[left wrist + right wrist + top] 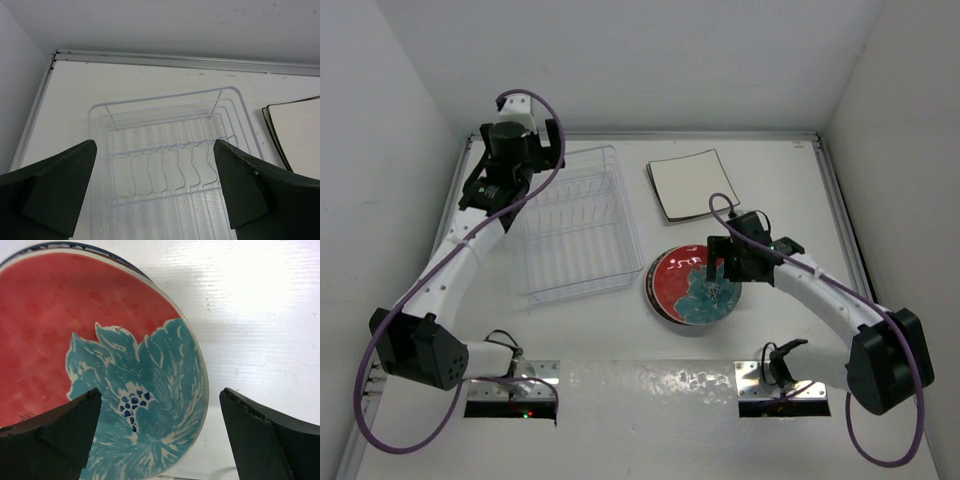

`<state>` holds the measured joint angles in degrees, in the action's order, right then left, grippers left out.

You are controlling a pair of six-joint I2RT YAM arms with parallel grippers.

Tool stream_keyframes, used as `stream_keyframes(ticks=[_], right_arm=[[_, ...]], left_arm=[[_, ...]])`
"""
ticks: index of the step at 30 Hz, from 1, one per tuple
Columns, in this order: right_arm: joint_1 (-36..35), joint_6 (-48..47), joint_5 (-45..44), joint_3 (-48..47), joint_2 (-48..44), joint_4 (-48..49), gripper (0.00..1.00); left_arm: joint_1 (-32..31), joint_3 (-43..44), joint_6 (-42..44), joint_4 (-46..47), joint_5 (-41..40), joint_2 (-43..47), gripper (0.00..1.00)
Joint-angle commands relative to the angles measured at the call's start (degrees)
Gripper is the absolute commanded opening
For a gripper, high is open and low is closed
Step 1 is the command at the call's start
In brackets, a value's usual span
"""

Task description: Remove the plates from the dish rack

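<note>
Nearest me, two metal mounting plates [510,375] sit at the near edge of the white tabletop [770,200]. The arm bases stand by them, and purple cables [380,330] loop off both arms.

A little further in, right of centre, the right end effector [720,270] hangs over a round red plate [685,290] with a teal flower. From its wrist camera I see the jaws spread wide and gripping nothing. One finger is over the flower and the other over bare tabletop [260,315], so they straddle the red plate [60,325] at its rim. I cannot tell whether either finger touches it. That plate tops a small stack lying flat, and a blue-rimmed plate [65,246] peeks out beneath its left edge.

Just left of the stack lies the dish rack [570,290], white wire with thin dividers, lying slightly askew on the tabletop. The left arm runs up along the rack's left side. Every plate I can see lies outside the rack.

Beyond the stack, right of the rack's far end, cream square plates [692,183] with dark edges lie stacked flat.

At the rack's far left corner the left end effector [542,150] is poised above it, its jaws fully apart and holding nothing. Its wrist view looks down between them onto the dish rack [165,97], with the cream square plates [300,135] at the right edge.

A metal rail [690,135] trims the far edge of the tabletop. Behind it rises the plain white back wall [640,60], and white side walls [370,150] close in left and right.
</note>
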<state>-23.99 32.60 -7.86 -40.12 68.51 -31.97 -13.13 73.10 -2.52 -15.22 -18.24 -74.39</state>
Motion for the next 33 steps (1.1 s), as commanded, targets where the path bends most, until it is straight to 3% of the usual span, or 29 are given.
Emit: stream_keyframes(ticks=[1,7,14,23,33], right_arm=[[-0.09,-2.27,-1.63,-2.33,1.27,-2.13,0.99],[-0.36,-2.19,-0.76,0.30,2.59,0.40,0.99],[-2.11,1.32,9.07,2.68,2.42,8.05,0.99],[-3.17,2.29,9.35,1.27,2.85,8.41,0.99],[-3.35,-2.53,-14.81,-8.55,-4.08,-9.24,0.99]], left_arm=[[0.56,-0.15,-0.55,2.57,1.19,0.04,1.00],[0.56,-0.15,-0.55,2.57,1.72,-0.14,1.00],[0.47,-0.15,-0.38,2.48,1.98,-0.58,1.00],[0.47,-0.15,-0.29,2.48,1.98,-0.93,1.00],[0.56,0.99,-2.57,0.29,-3.46,-2.16,1.00]])
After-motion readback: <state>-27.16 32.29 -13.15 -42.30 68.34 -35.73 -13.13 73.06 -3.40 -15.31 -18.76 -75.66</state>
